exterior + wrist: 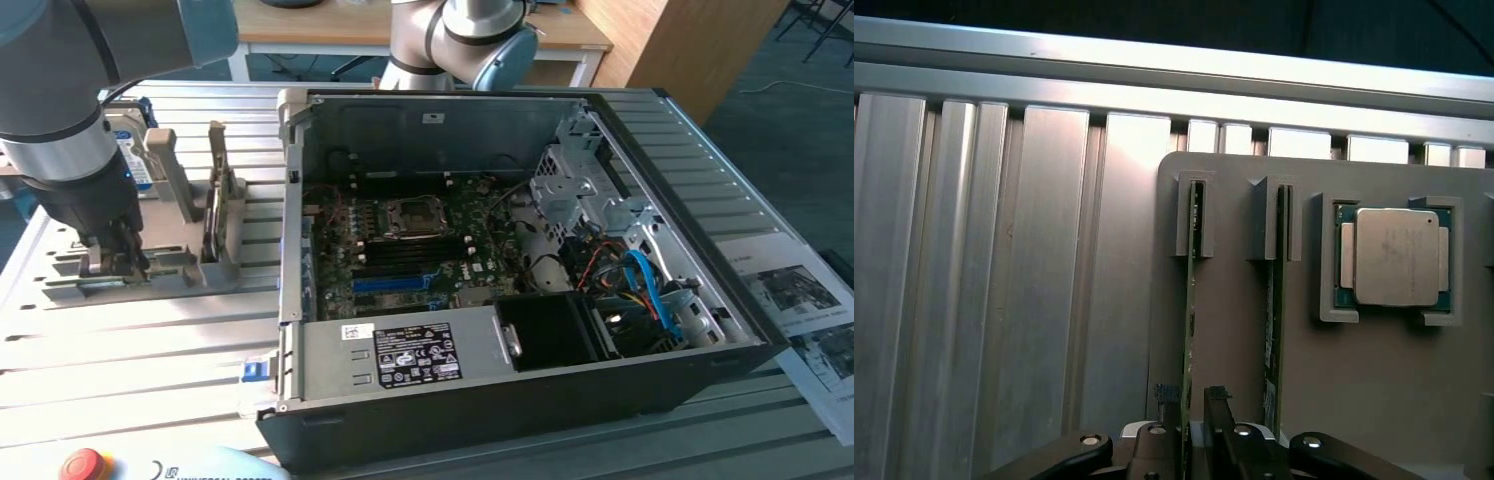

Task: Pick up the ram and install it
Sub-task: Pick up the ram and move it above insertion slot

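Two sticks stand on edge in one grey fixture (1354, 400): a ram (1191, 310) and a second ram (1273, 330). One processor (1395, 256) lies beside them. The bench (134, 360) carries one open computer case (534, 425) with one motherboard (467, 262).

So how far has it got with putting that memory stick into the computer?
Nothing looks finished yet. The ram stands on edge in its grey holder beside a second stick, not lifted. In hand: the gripper is down over it, jaws open on either side, not clamped. Left: the grip, the lift and seating it on the motherboard inside the open computer case.
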You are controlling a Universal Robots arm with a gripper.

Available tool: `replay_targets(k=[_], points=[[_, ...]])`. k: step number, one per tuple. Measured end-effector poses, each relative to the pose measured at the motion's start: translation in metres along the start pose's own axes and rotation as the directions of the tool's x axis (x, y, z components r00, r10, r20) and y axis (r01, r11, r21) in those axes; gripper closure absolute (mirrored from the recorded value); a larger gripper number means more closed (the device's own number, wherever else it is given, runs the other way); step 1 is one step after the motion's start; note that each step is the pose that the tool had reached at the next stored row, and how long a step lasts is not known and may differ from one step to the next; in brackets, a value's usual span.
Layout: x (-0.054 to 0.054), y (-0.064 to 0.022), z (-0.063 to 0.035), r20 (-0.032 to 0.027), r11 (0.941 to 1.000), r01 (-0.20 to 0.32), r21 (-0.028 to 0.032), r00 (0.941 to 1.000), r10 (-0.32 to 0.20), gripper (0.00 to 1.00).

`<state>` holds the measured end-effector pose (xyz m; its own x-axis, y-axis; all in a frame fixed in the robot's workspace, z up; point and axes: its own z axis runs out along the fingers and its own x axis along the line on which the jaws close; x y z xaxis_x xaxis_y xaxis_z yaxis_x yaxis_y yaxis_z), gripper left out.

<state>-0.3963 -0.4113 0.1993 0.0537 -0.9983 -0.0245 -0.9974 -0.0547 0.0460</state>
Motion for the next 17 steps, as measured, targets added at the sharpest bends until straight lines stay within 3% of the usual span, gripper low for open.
replay_targets(k=[17], points=[[-0.0001,0.0001,-0.0019,-0.0001,1.0000,0.000,0.0000,1.0000,0.000,0.76]])
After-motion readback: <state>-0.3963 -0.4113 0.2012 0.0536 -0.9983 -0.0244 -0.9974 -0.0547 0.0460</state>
